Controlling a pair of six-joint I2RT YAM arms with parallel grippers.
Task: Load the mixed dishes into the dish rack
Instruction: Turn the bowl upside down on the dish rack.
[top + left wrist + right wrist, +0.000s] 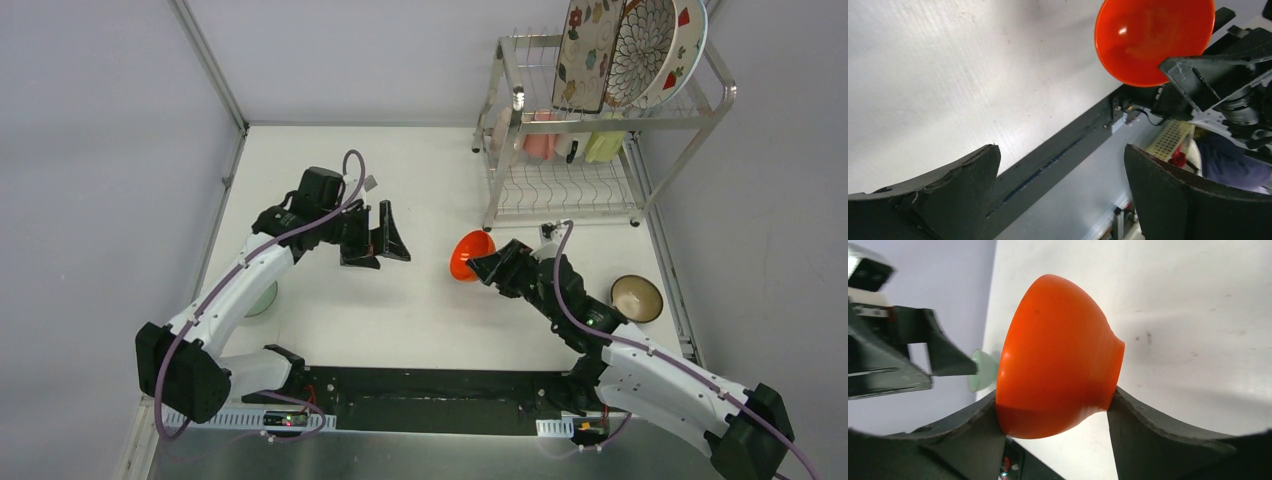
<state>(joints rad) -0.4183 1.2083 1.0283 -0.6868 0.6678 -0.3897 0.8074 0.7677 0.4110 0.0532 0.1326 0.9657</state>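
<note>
Just in front of the dish rack [565, 188], the right gripper [487, 266] has its jaws clamped on the sideways-tipped red-orange bowl [470, 255], while the left gripper [378, 240], farther from the rack, holds its jaws wide apart and empty.

No lettering, brand, number or sign can be read in any view. The small pale tag [370, 183] at the left arm's wrist is too small to show any print. The two little circuit boards [288, 420] at the near edge of the tabletop show lit dots, but any marking on them is too fine to make out. The floral rectangular plate [588, 50], the brown-petal round plate [640, 50] and the strawberry plate [686, 45] on top of the dish rack [515, 95] carry pictures only, no letters.
</note>
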